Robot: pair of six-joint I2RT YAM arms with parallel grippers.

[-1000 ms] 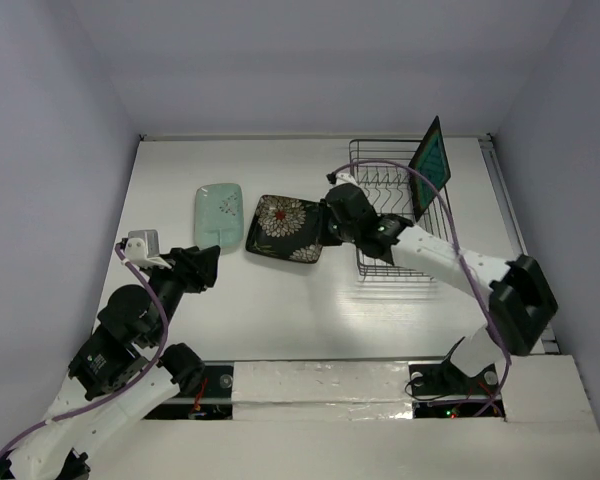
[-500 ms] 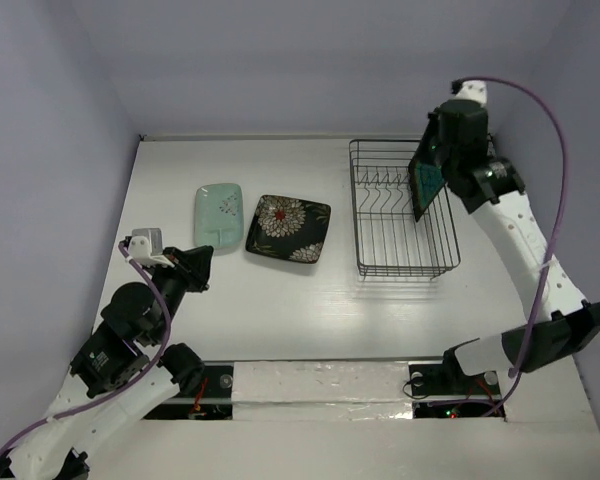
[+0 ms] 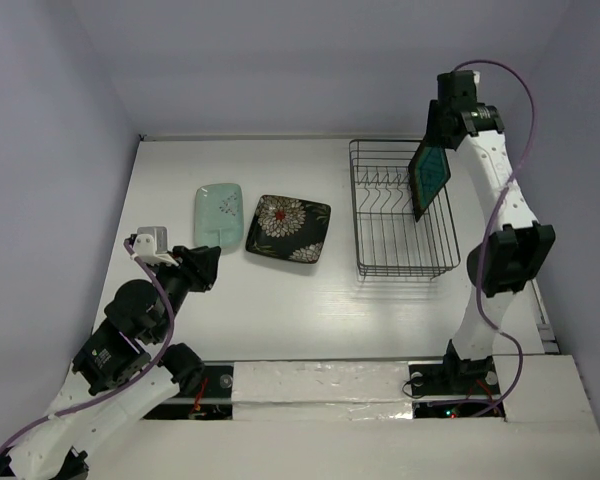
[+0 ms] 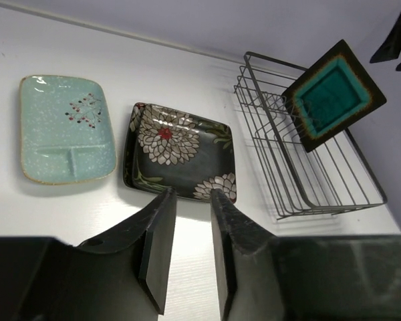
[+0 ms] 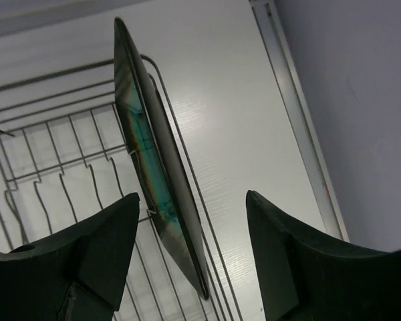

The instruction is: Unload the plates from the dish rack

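Right gripper [image 5: 190, 199] sits high over the far-right side of the dish rack [image 3: 400, 240], fingers spread wide, gripping nothing. The teal plate [image 3: 429, 178] stands on edge in the rack, tilted against the right wall. Its top edge lines up with the finger gap, no contact visible. Left gripper [image 4: 192, 195] hovers over the near-left of the table [image 3: 280, 300], fingers a narrow gap apart, empty. Mint plate [image 3: 219, 215] and black flower plate [image 3: 288, 228] lie flat on the table left of the rack, just beside each other.
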